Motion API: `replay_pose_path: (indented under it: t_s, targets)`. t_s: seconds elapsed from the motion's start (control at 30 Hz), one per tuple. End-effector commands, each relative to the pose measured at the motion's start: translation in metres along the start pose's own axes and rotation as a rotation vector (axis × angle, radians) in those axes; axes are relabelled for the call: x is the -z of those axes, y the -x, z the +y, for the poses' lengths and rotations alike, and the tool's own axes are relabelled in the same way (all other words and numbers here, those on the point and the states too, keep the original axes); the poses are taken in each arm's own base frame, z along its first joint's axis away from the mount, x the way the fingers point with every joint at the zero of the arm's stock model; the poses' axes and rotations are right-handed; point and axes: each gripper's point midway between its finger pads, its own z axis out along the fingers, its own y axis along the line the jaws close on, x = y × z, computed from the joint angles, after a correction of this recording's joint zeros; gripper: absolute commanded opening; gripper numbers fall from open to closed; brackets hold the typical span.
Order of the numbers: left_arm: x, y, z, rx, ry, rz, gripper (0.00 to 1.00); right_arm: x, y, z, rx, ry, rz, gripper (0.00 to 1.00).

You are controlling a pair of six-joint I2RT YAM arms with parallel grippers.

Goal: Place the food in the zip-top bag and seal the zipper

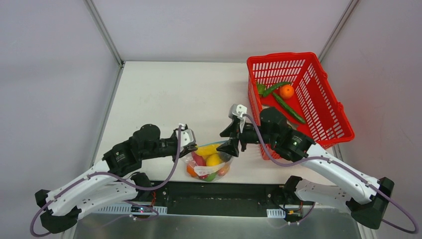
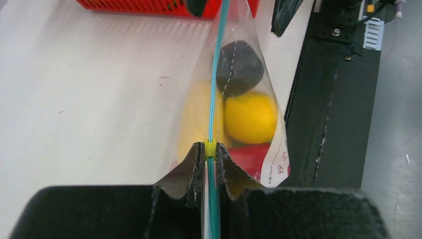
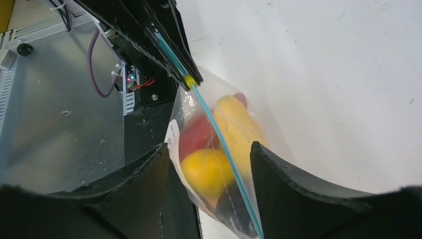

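Label patch [image 2: 276, 163] on zip-top bag [image 1: 211, 160], red print unreadable, left gripper [image 2: 210, 149] pinching zipper [image 2: 217, 74], right gripper [image 3: 209, 147] spread

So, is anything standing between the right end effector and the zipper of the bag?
Nothing visible does. The right end effector is open and straddles the teal zipper, with one finger on each side of the zip-top bag. The left end effector is shut on the zipper at its other end.
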Motion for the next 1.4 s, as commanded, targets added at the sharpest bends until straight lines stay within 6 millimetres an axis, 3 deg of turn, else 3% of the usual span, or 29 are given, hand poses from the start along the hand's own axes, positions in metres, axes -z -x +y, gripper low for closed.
replay_pose_path:
  t_s: [0.0, 0.27, 0.37, 0.47, 0.7, 1.1, 1.37]
  targets:
    - [-0.005, 0.039, -0.008, -0.022, -0.09, -0.076, 0.0, -0.004, 0.015, 0.013, 0.045, 0.104, 0.02, 0.67]
    - [-0.009, 0.048, -0.011, -0.02, -0.116, -0.097, 0.0, -0.022, 0.002, 0.006, 0.078, 0.143, 0.094, 0.69]
    - [-0.009, 0.047, -0.011, -0.013, -0.116, -0.092, 0.0, -0.024, -0.001, 0.007, 0.087, 0.163, 0.114, 0.62]
    - [-0.009, 0.046, -0.011, -0.012, -0.111, -0.093, 0.0, -0.027, -0.004, 0.006, 0.079, 0.163, 0.125, 0.49]
    - [-0.007, 0.037, 0.0, -0.003, -0.04, -0.065, 0.0, -0.026, -0.004, 0.005, 0.072, 0.148, 0.107, 0.0]
    - [0.013, -0.007, 0.019, 0.015, 0.135, -0.015, 0.0, -0.02, -0.008, -0.013, 0.069, 0.015, 0.057, 0.0]
    - [0.023, -0.02, 0.025, 0.006, 0.179, 0.041, 0.0, -0.019, -0.011, -0.023, 0.052, -0.047, 0.062, 0.0]
